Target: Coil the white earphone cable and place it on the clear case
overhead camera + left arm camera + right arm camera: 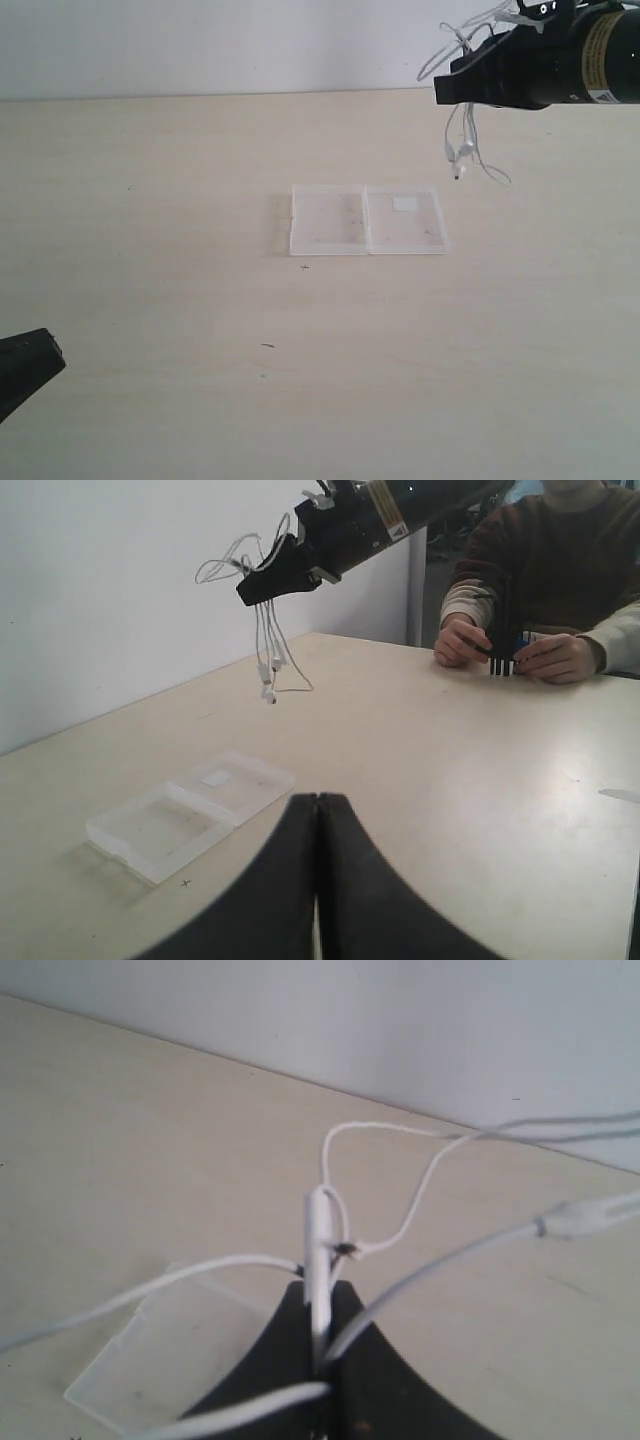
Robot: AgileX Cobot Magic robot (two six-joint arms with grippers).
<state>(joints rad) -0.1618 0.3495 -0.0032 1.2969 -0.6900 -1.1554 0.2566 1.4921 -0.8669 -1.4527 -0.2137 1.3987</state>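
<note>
Nearest, the left gripper sits high over the table, its jaws clenched together on nothing. Further on, the clear case lies opened flat. Beyond it the right gripper hangs raised, pinching the white earphone cable, whose earbuds dangle past the case's labelled half

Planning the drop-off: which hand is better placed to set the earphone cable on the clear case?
Right hand: it grips the white earphone cable, which dangles above the table near the clear case. The left hand is shut, empty and farther off.
</note>
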